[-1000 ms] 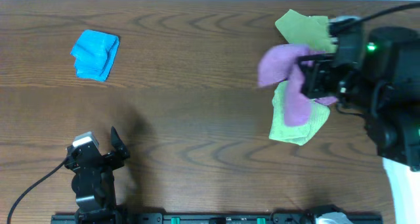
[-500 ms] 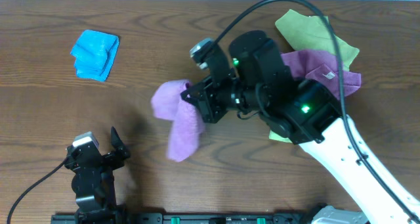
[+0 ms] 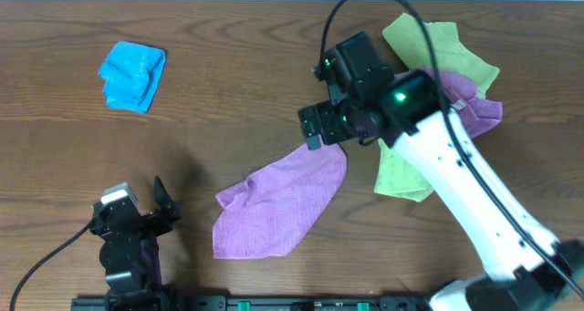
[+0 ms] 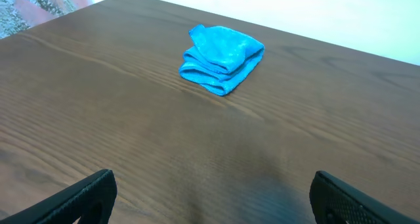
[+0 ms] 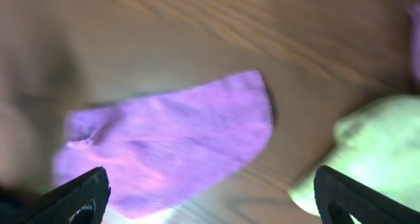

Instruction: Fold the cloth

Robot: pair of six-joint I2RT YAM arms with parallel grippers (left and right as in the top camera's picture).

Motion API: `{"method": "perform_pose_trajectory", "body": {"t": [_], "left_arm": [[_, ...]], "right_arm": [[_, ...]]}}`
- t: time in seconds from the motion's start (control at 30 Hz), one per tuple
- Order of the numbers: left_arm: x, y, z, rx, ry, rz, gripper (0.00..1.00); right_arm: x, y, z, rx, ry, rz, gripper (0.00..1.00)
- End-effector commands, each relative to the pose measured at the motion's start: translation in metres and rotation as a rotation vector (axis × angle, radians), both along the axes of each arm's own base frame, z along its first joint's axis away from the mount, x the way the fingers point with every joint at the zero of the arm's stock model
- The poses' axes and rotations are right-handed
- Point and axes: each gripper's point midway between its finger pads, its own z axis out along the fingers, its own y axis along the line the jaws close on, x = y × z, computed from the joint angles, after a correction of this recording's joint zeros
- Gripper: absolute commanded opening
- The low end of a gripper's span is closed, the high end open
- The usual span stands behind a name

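Cloth lies rumpled on the table at lower centre, left jaws and right jaws both wide and empty: lay-out step apparently in hand; next move calls for pinching a corner and flattening it.

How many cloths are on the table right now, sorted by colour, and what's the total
purple cloths: 2, one spread out mid-table, one in the pile at the right
green cloths: 2, one at the far edge, one nearer
blue cloth: 1, folded
Total: 5
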Motion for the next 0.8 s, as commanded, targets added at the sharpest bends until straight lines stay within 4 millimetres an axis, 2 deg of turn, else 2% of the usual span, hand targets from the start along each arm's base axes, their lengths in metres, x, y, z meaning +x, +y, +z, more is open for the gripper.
{"method": "perform_pose_trajectory", "body": {"t": [0.0, 0.1, 0.3, 0.43, 0.63, 0.77], "left_arm": [[-0.001, 0.001, -0.012, 0.011, 0.033, -0.001, 0.95], [-0.001, 0.001, -0.012, 0.011, 0.033, -0.001, 0.95], [-0.001, 0.001, -0.012, 0.011, 0.033, -0.001, 0.95], [-0.001, 0.001, -0.012, 0.011, 0.033, -0.001, 0.95], [-0.001, 0.001, -0.012, 0.011, 0.033, -0.001, 0.95], [-0.001, 0.001, -0.012, 0.011, 0.033, -0.001, 0.95]], "right_arm": [[0.016, -0.036, -0.021, -0.18, -0.002, -0.053, 0.86], [0.018, -0.05, -0.052, -0.234, 0.079, -0.081, 0.01], [0.021, -0.066, -0.108, -0.267, 0.23, -0.121, 0.01], [0.019, -0.081, -0.139, -0.291, 0.304, -0.151, 0.01], [0.014, -0.109, -0.17, -0.309, 0.375, -0.214, 0.01], [0.007, -0.137, -0.187, -0.308, 0.413, -0.27, 0.02]]}}
